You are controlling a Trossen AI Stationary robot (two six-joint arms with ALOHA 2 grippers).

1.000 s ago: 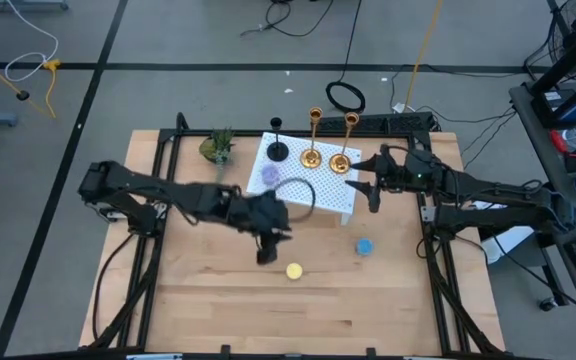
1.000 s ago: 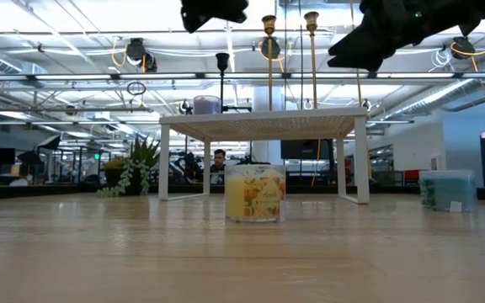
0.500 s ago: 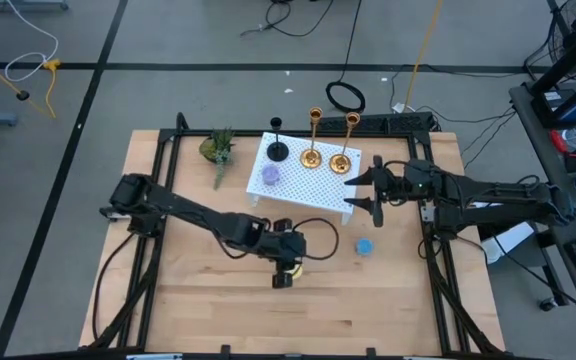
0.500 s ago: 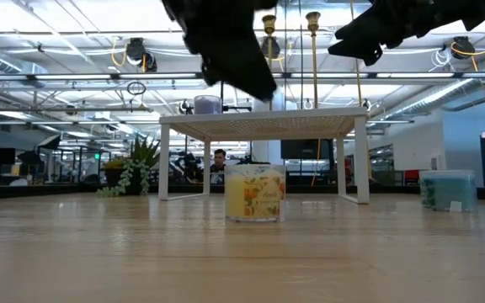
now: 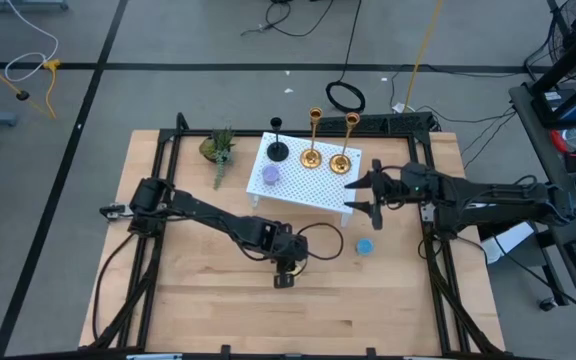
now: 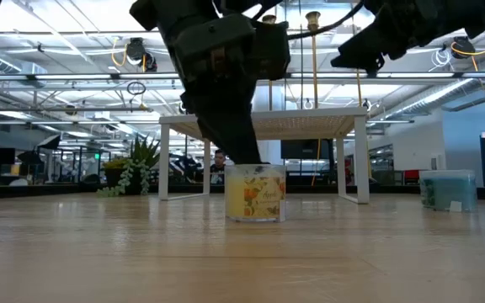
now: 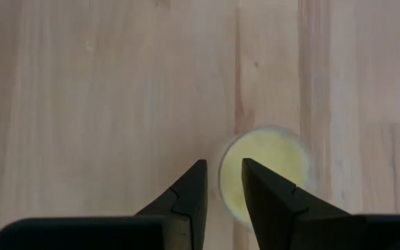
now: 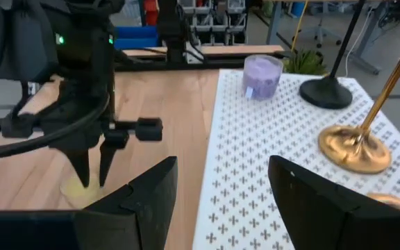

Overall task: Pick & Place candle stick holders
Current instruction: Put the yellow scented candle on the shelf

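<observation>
3 holders (image 5: 312,140) crowd the white stand (image 5: 308,180); left claw (image 5: 286,272) nearly closed, right claw (image 5: 365,195) spread.

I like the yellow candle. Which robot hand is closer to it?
The left. The left gripper is right over the yellow candle, fingers narrowly apart at its rim. The right gripper hangs open by the white perforated stand, far off.

A white perforated stand (image 5: 308,180) sits at the rear centre of the wooden table (image 5: 208,300). A purple candle jar (image 5: 270,175) rests on the stand. A potted plant (image 5: 217,147) stands beside it. A yellow candle jar (image 6: 254,193) and a blue candle jar (image 5: 365,246) rest on the table.
</observation>
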